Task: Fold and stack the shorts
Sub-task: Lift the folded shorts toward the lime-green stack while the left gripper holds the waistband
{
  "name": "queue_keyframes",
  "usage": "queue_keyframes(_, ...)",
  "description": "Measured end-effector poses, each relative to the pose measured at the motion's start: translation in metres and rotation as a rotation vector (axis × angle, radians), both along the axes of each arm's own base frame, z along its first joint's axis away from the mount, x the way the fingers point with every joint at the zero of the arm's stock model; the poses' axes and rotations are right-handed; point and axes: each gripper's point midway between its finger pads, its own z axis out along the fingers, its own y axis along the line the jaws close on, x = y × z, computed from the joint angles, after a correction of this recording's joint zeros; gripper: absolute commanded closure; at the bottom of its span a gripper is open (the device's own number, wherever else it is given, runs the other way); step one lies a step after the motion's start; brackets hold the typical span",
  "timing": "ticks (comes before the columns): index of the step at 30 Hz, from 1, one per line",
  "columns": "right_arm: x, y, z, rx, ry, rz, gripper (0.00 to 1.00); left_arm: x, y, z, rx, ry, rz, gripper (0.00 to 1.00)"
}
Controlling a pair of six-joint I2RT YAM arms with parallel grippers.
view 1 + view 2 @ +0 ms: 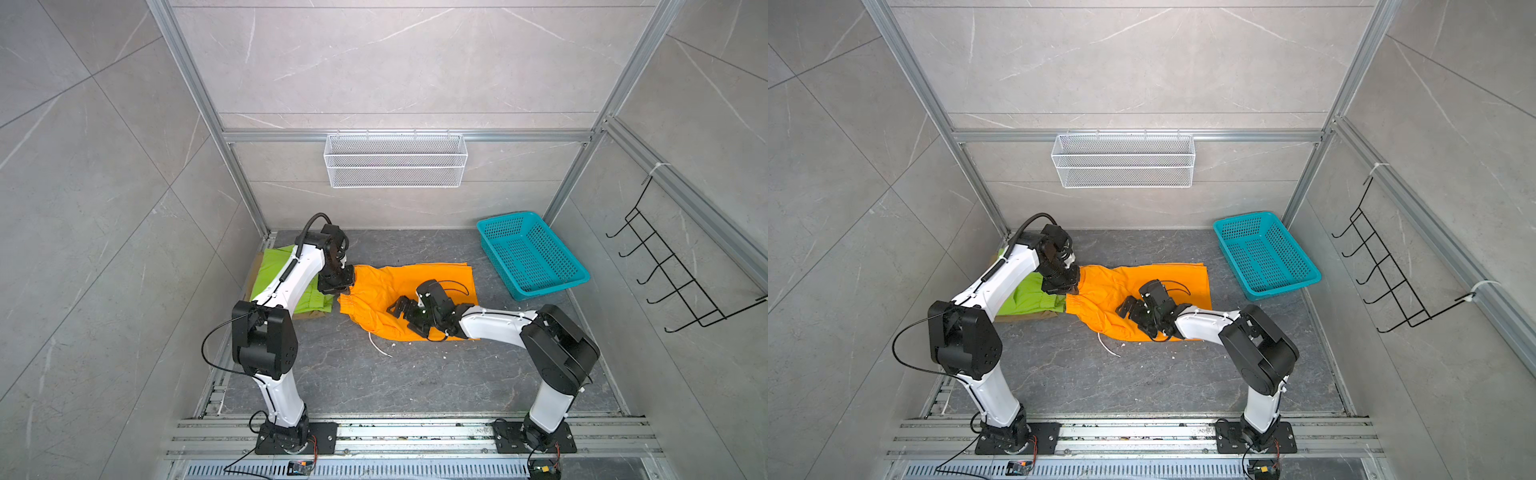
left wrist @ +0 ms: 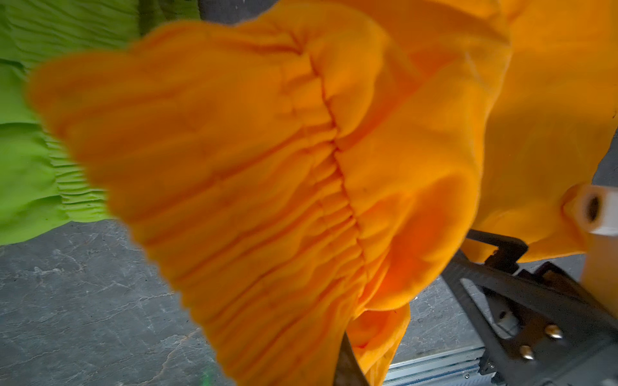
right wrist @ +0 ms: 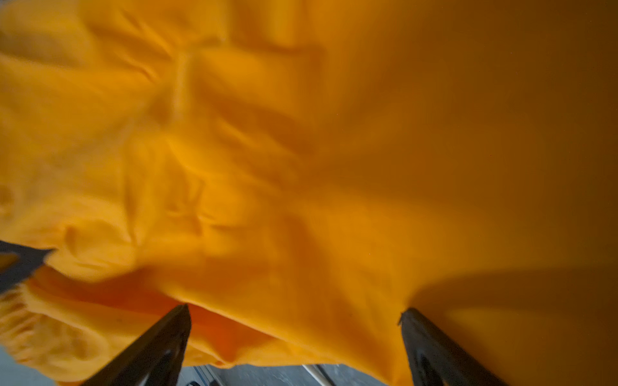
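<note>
1. Grey stone-patterned bench (image 1: 374, 382), walled with grey tile and aluminium framing; a white wire basket (image 1: 395, 160) hangs on the back wall.
2. A teal basket (image 1: 540, 291) sits tilted in the far right corner of the bench, apart from all the cloth.
3. The orange shorts (image 1: 386, 282) (image 1: 1113, 286) lie spread across the middle of the bench. The gathered waistband points toward the left edge and the legs toward the right.
4. A white drawstring (image 1: 378, 347) trails from the orange shorts onto bare bench on the near side.
5. The green shorts (image 1: 270, 268) (image 1: 1030, 297) lie folded at the left edge toward the far side. They rest on the khaki shorts (image 1: 311, 316), of which only a thin border shows.
6. The orange waistband reaches just beside the green pair; whether they touch cannot be told.
7. The left gripper (image 1: 341, 292) (image 1: 1073, 291) is clamped on the far end of the orange waistband. In the left wrist view the puckered orange elastic (image 2: 267, 167) bunches up close to the lens, with green cloth (image 2: 26, 167) behind it.
8. The right gripper (image 1: 405, 318) (image 1: 1136, 319) is low over the middle of the orange shorts with its jaws spread wide and nothing held. In the right wrist view its two dark fingers (image 3: 167, 341) stand well apart against rumpled orange cloth (image 3: 301, 167). Whether the tips press the fabric cannot be told.
</note>
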Motion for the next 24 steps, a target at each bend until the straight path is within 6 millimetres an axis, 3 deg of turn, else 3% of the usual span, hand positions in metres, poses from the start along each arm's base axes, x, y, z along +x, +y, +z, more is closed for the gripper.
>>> queue_keyframes(4,0.071,-0.002,0.062,0.06,-0.125,-0.063,0.0,0.011,-0.003,0.019,-0.013,-0.055,-0.006,1.0)
queue_keyframes(7,0.116,0.0,0.083,0.089,-0.186,-0.104,0.0,0.017,-0.004,0.03,-0.02,-0.087,-0.014,1.0)
queue_keyframes(9,0.136,0.008,0.078,0.092,-0.192,-0.112,0.0,0.02,-0.005,0.035,-0.023,-0.097,-0.019,1.0)
queue_keyframes(11,0.151,0.019,0.061,0.088,-0.177,-0.111,0.0,0.022,-0.006,0.036,-0.023,-0.099,-0.022,1.0)
queue_keyframes(18,0.176,0.041,-0.023,0.052,-0.063,-0.131,0.0,0.026,-0.007,0.036,-0.017,-0.094,-0.039,1.0)
queue_keyframes(24,0.189,0.049,-0.011,0.077,-0.094,-0.133,0.0,0.026,0.001,0.036,-0.012,-0.089,-0.033,1.0)
